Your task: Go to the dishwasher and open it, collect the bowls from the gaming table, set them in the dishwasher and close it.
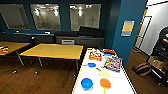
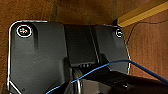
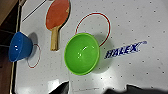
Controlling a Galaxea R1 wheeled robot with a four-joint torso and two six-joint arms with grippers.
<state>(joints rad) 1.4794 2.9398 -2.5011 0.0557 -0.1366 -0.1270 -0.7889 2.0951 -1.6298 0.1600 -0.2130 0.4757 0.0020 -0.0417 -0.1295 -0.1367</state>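
The gaming table has a glossy white top and a yellow edge, and fills the lower right of the head view. A blue bowl stands near its close end, next to an orange paddle. In the right wrist view a light green bowl sits upright on the white top beside a red circle marking. The blue bowl is at the table's edge and the orange paddle lies between them. The dishwasher is out of view. The left wrist view looks down at brown floor.
Game boxes and more paddles lie further along the white top. Yellow-wood tables stand to the left over dark wood floor. A blue wall corner, a backpack and a dark shelf cart are on the right.
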